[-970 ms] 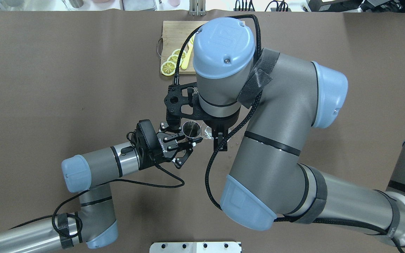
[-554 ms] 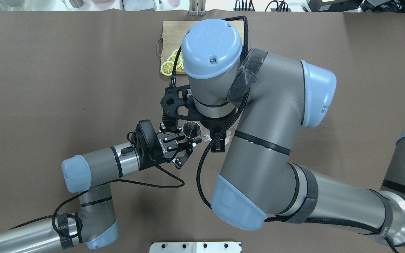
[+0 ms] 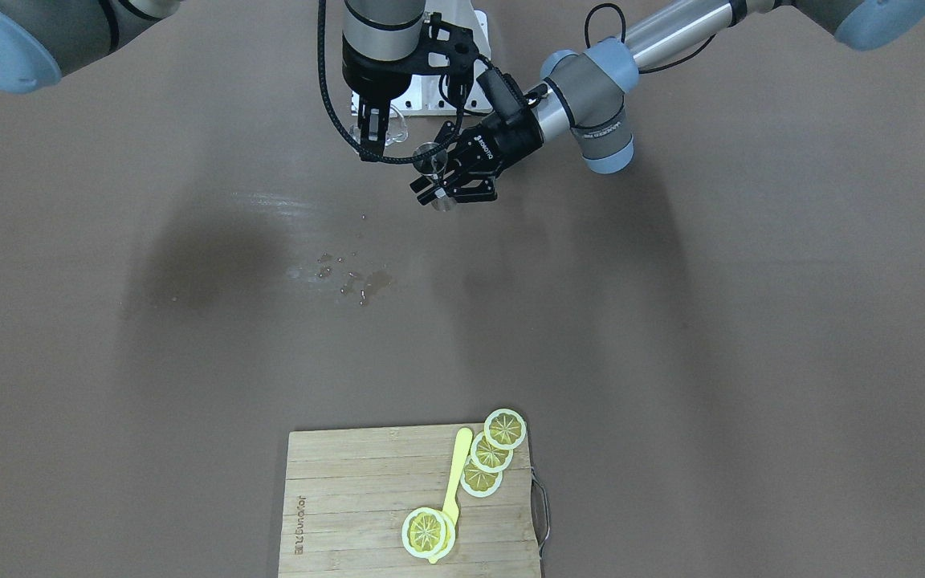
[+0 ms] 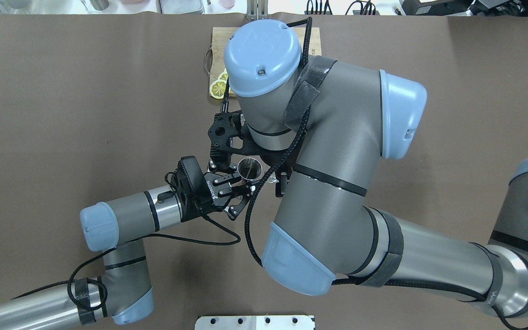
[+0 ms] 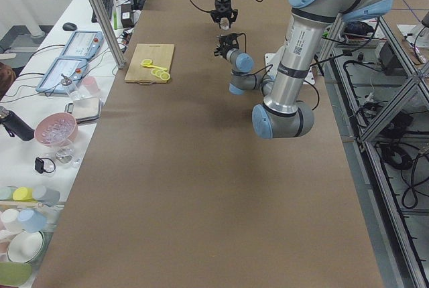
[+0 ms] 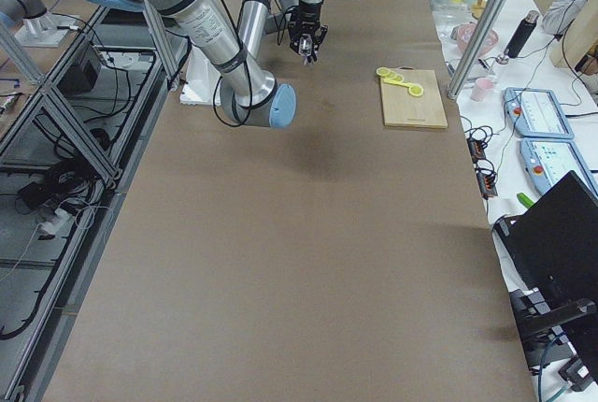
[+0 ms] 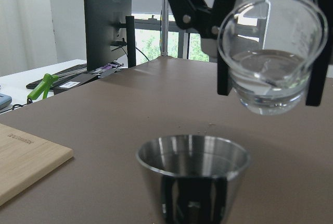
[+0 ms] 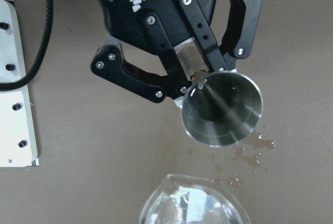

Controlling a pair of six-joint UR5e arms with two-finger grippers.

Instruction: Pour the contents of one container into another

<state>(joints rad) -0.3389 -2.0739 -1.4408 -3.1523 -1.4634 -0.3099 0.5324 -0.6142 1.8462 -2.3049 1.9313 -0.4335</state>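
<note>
Farthest left in the overhead view, my left gripper [image 4: 248,182] comes in level from the side. It is clamped on the jigger [image 4: 250,168] at the narrow waist. That grip keeps the top cone upright with its mouth open to the sky. I judge it is held clear of the table [image 4: 85,114], which lets me bring the target to the pour.

To its right, and higher in the left wrist view, sits the cup [image 7: 271,52]. The right gripper [image 7: 271,75] hangs down from above and pinches it between two dark fingers. The cup is close to upright, with clear liquid low in it. Its lip is beside the jigger's rim, not yet over it, and nothing is running out. A few drops [image 3: 354,281] on the table warn me the mouth is a small target. I would centre the lip first, then tip slowly.
</note>
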